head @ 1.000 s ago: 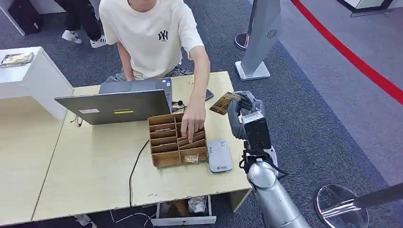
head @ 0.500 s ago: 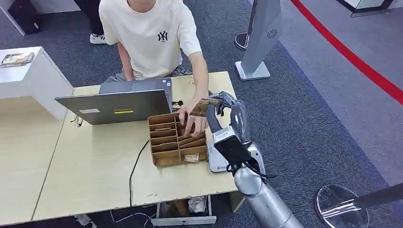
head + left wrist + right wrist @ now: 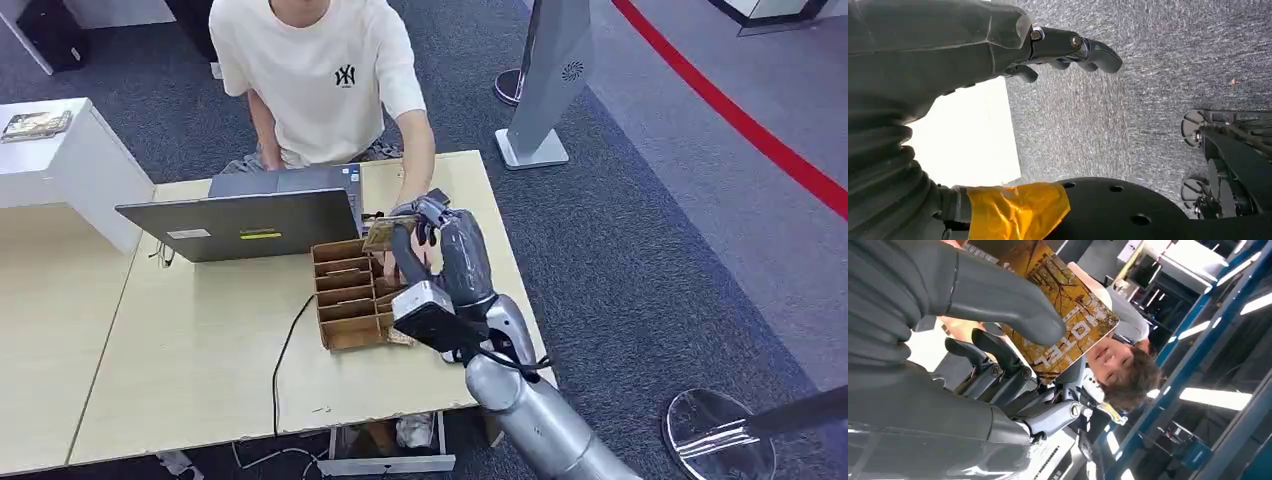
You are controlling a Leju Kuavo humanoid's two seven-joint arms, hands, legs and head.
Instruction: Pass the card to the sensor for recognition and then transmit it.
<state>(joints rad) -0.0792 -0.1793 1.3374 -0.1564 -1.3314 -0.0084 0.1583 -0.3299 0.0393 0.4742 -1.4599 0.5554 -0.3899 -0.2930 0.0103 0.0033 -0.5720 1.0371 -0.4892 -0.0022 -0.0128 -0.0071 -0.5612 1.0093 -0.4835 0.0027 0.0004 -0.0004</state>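
Right arm (image 3: 530, 410), nearest the camera: one silver arm rising from the lower edge of the head view, its forearm covering the spot on the desk (image 3: 180, 360) just right of the box (image 3: 352, 300). Right hand (image 3: 425, 232): raised over the far right corner of the box, thumb and dark fingers pinching one card (image 3: 385, 232). In the head view the card appears slanted and small; the right wrist view shows its face (image 3: 1063, 305), a gold-brown print with the letters "OTEL" legible, the rest under the thumb (image 3: 998, 295). Box: one cardboard tray of slotted compartments holding cards, their number not readable; its right part is hidden by the arm. One black cable (image 3: 285, 350) runs across the desk to the box's left side. One open laptop (image 3: 240, 220) stands behind the box, lid back toward the camera. One person (image 3: 320, 80) sits at the far side, head cut off by the frame edge, one hand (image 3: 412, 262) reaching to the box directly beneath the card, largely hidden by the robot's fingers. Left hand (image 3: 1058, 50): hanging over grey carpet, fingers apart, holding nothing.
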